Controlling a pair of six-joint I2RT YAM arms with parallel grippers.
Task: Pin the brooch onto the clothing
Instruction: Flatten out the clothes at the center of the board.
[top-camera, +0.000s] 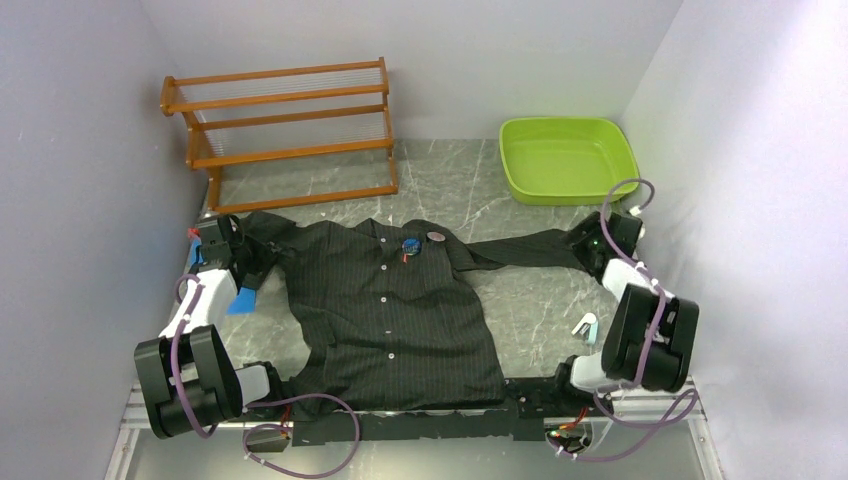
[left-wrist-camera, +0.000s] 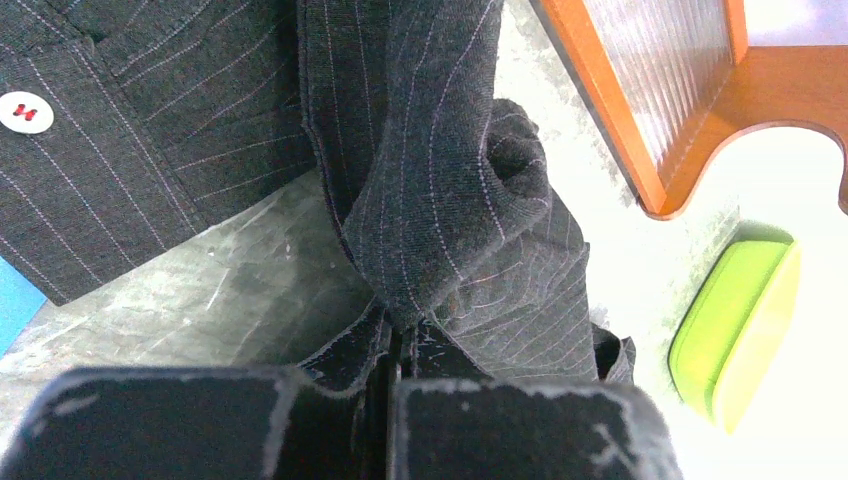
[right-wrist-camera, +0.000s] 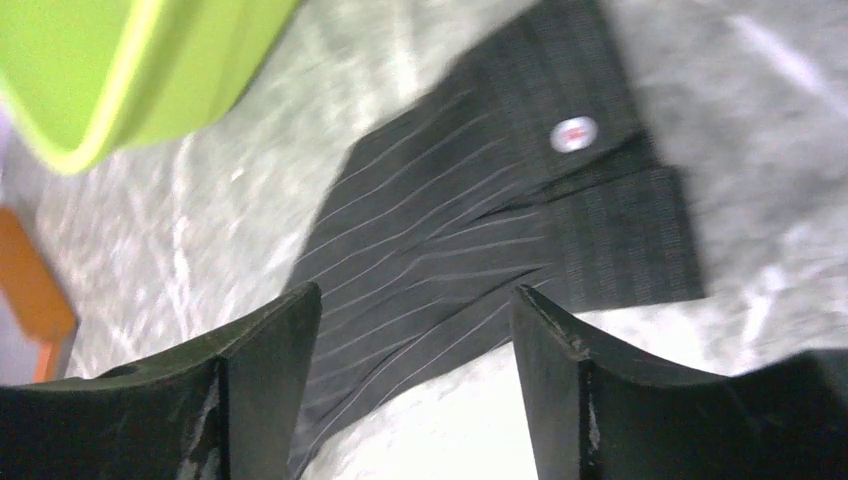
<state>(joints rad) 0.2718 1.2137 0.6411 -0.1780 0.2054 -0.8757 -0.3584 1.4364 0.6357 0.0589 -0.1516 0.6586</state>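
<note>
Top external view: the shirt (top-camera: 390, 310) lies flat, front up, at the middle of the table (top-camera: 530, 300), with its hem at the near edge and one sleeve stretched toward each side edge. My left gripper (left-wrist-camera: 395, 345) is clamped on a bunched fold of the left sleeve (left-wrist-camera: 430, 170). My right gripper (right-wrist-camera: 415, 300) hangs over the right cuff (right-wrist-camera: 620, 230), jaws apart, holding nothing.

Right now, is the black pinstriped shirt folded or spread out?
Spread out: the black pinstriped shirt lies flat, buttons up, on the grey table, sleeves out sideways.
</note>
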